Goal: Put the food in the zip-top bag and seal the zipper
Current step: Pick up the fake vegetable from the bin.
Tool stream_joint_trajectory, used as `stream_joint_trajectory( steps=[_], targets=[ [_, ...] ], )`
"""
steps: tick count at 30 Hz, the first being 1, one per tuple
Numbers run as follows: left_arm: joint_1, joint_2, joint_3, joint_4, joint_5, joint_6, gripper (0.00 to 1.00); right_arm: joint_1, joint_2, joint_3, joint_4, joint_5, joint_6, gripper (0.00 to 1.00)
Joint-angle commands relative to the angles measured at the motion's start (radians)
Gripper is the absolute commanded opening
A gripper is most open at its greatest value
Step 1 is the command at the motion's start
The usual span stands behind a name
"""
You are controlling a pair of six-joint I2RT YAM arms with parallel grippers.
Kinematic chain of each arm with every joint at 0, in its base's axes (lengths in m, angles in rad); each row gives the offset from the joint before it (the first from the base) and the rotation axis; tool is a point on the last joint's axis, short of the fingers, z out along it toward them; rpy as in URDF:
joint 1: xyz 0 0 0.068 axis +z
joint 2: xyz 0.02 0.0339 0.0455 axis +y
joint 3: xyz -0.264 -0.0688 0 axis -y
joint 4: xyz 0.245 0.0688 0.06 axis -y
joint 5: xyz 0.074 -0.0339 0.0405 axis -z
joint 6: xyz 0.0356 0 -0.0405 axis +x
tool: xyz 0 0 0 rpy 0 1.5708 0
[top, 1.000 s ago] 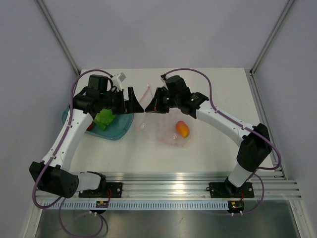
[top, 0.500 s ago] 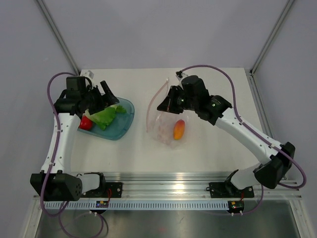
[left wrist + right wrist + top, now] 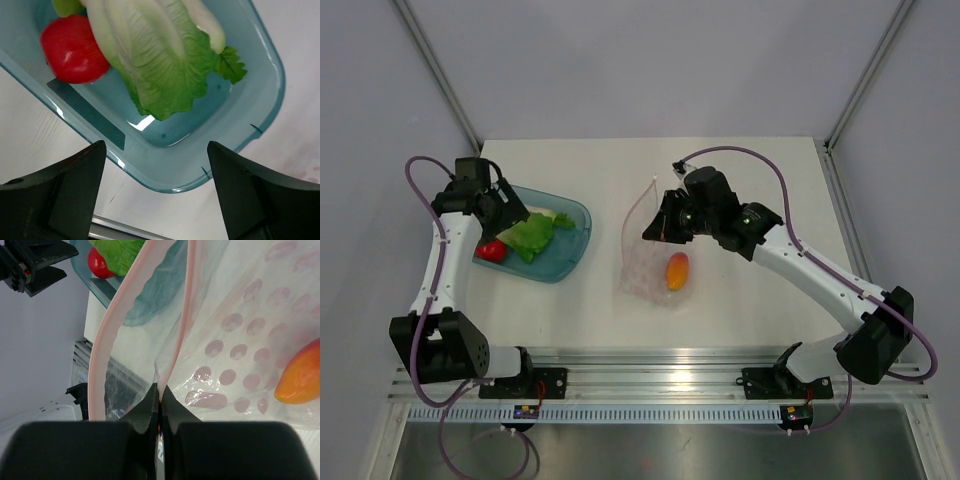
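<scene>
The zip-top bag (image 3: 650, 265) hangs in the table's middle with an orange toy food (image 3: 676, 270) inside; the orange piece also shows in the right wrist view (image 3: 302, 377). My right gripper (image 3: 663, 228) is shut on the bag's upper edge by the pink zipper (image 3: 107, 330), and the mouth gapes. A green leafy piece (image 3: 150, 55) and a red round one (image 3: 72, 50) lie in the teal bowl (image 3: 200, 170). My left gripper (image 3: 510, 213) is open and empty above the bowl's near rim.
The teal bowl (image 3: 570, 255) sits at the left of the table, with a whitish piece (image 3: 563, 217) by the leaf. A metal rail (image 3: 660, 385) runs along the near edge.
My left gripper has swung left over the bowl. My right gripper has moved the bag's edge slightly right, and the bag with the orange piece has stayed about where it was.
</scene>
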State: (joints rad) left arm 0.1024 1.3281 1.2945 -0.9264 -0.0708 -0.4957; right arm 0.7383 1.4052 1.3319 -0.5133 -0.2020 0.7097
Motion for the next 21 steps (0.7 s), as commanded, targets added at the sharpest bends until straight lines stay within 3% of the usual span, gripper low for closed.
stream_joint_trajectory(
  steps=[1,5,10,16,20,21],
  targets=[
    [0.013,0.042,-0.012,0.026,-0.109,-0.027,0.86,-0.002,-0.005,0.0,0.055,-0.025,-0.056,0.06],
    [0.028,0.088,-0.029,0.043,-0.133,-0.058,0.85,-0.004,-0.003,-0.01,0.065,-0.039,-0.081,0.07],
    [0.01,0.135,-0.072,0.104,-0.004,-0.044,0.83,-0.004,0.012,-0.019,0.087,-0.054,-0.096,0.08],
    [-0.05,0.155,-0.138,0.139,-0.011,-0.056,0.95,-0.002,0.043,0.0,0.087,-0.085,-0.115,0.08],
    [-0.067,0.189,-0.172,0.211,0.011,-0.081,0.88,-0.004,0.047,0.0,0.09,-0.088,-0.11,0.08],
    [-0.069,0.203,-0.17,0.236,0.009,-0.084,0.82,-0.004,0.046,0.0,0.091,-0.091,-0.107,0.08]
  ],
)
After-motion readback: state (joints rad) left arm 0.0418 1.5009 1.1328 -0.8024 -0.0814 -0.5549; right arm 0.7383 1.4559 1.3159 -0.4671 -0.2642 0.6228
